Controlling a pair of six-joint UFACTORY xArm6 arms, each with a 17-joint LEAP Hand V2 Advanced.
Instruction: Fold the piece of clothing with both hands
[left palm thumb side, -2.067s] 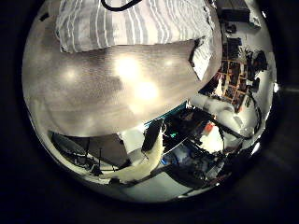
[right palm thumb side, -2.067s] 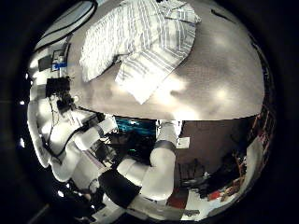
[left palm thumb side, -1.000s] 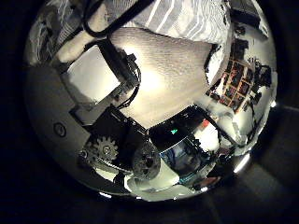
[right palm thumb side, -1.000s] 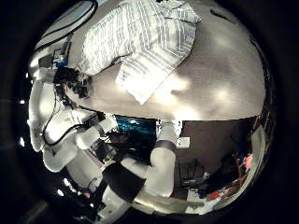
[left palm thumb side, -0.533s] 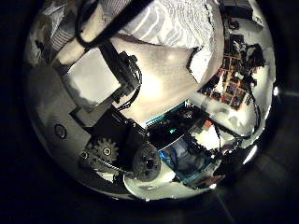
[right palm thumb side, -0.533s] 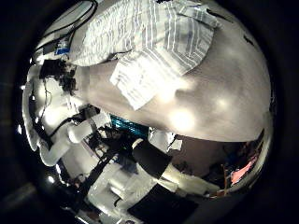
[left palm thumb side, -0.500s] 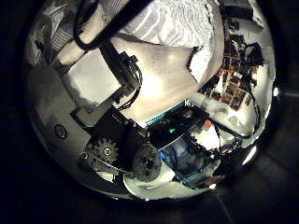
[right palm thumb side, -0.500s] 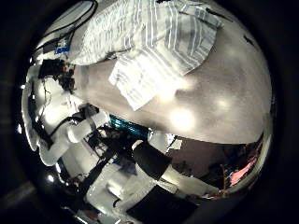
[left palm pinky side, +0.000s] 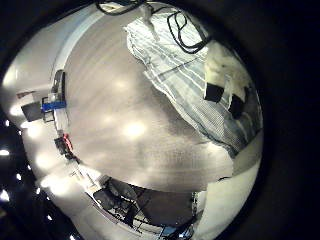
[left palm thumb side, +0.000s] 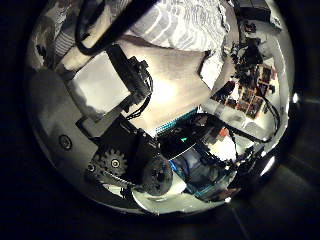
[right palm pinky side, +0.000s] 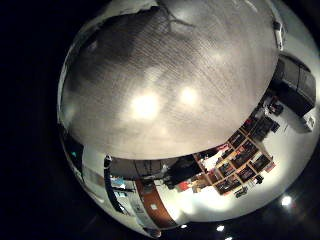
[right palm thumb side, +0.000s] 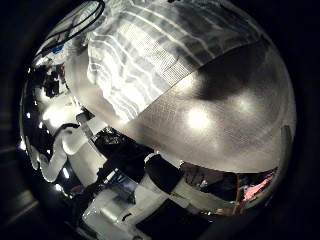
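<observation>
- Since half a second ago, the right thumb-side camera has been dropping closer to the striped shirt (right palm thumb side: 160, 60), which is now filling far more of that view, with the table (right palm thumb side: 215, 110) spreading beside it.
- The shirt is lying flat on the table, close under the right palm; none of the right hand's own fingers are showing, so I cannot tell whether they are clenched or released.
- The right little-finger side is looking mostly at bare table surface (right palm pinky side: 170, 70).
- The left hand (left palm thumb side: 110, 95) is crowding its own thumb-side view, its fingers bending over the table with nothing grasped, the shirt (left palm thumb side: 195, 22) lying just beyond them.
- From the left little-finger side, the shirt (left palm pinky side: 190, 85) is stretching along the far part of the table (left palm pinky side: 110, 110), a fingertip (left palm pinky side: 228, 85) hovering over it.
</observation>
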